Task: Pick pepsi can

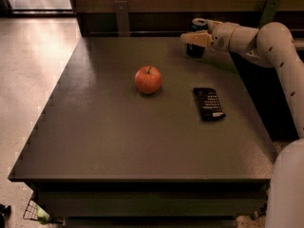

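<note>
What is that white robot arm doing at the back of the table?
The robot is going for the pepsi can, which stands upright near the far edge of the table. Its gripper is right at the can, partly in front of it, and the can is not yet lifted. The apple and the black snack packet sit nearer the middle, with nothing touching them.

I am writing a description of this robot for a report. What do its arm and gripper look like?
The arm is cream-white, built of thick rounded segments with smooth shells and a few small dark dots; no cables show. The gripper, at the back of the table by the pepsi can, is pale tan, yellower than the arm.
</note>
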{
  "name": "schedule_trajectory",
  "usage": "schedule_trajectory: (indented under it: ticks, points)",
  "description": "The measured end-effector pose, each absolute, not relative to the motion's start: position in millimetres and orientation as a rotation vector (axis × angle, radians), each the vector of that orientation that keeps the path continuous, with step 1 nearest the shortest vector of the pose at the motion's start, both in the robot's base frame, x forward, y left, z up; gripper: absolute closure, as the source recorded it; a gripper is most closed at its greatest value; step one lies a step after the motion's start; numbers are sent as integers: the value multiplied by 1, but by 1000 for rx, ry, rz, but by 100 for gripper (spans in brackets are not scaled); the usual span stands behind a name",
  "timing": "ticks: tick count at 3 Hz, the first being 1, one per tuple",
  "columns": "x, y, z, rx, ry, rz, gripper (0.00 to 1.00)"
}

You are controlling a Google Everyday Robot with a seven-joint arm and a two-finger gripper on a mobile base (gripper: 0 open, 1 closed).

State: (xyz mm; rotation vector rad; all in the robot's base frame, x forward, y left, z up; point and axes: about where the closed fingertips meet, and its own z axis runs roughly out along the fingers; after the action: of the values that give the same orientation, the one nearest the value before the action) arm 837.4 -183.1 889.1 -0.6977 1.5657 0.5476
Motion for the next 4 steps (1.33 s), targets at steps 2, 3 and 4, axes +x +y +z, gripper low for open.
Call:
schedule_trajectory:
  ticks: [2,3,4]
  points:
    - [840,-173,888,-710,1563,560,79]
    - [841,-169,888,-712,1562,564,99]
    - [842,-165,892,-720,1559,572,100]
